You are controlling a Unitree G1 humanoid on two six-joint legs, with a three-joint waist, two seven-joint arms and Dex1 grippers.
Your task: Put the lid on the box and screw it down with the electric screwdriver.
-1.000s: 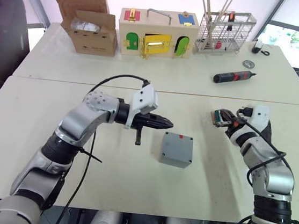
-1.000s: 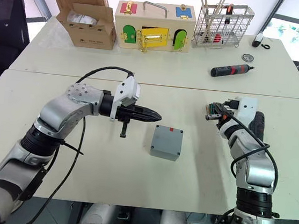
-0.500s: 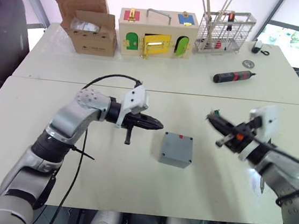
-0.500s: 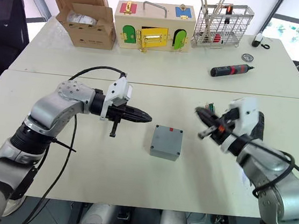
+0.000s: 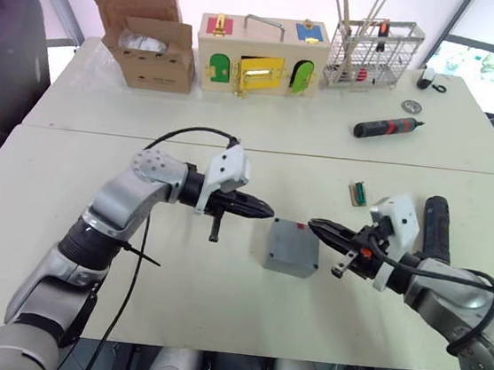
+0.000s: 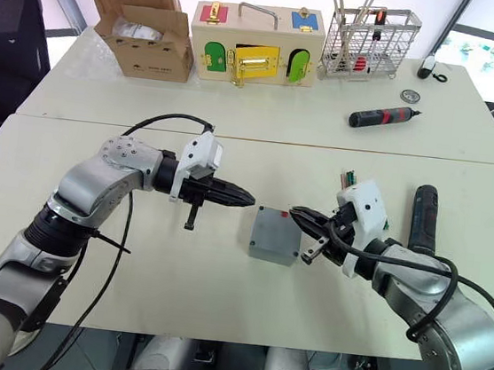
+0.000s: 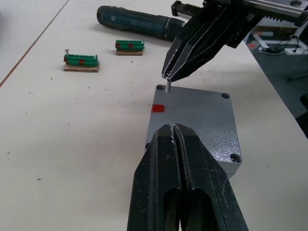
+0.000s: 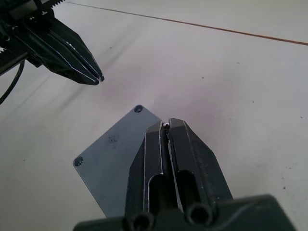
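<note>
Lid (image 7: 195, 122) sits on box (image 5: 291, 248); right gripper (image 7: 168, 77) pinches a screw (image 7: 167, 87), left gripper (image 5: 266, 210) closed empty; electric screwdriver (image 5: 434, 229) unused.

box (image 5: 292, 246) with lid (image 7: 195, 118) on it at table centre, electric screwdriver (image 5: 434, 229) to its right

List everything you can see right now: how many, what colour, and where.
box: one, grey, middle of near table
lid: one, grey, on the box
electric screwdriver: one, black, lying at near table's right
connector blocks: two, green, near the electric screwdriver
small screwdriver: one, black and red, far table, right
cardboard box: one, brown, far left
wooden box: one, coloured doors, far middle
wire basket: one, far right
screw: one, pale, at the right gripper's tip
left gripper: shut, left of the box
right gripper: shut on the screw, over the lid's corner
</note>
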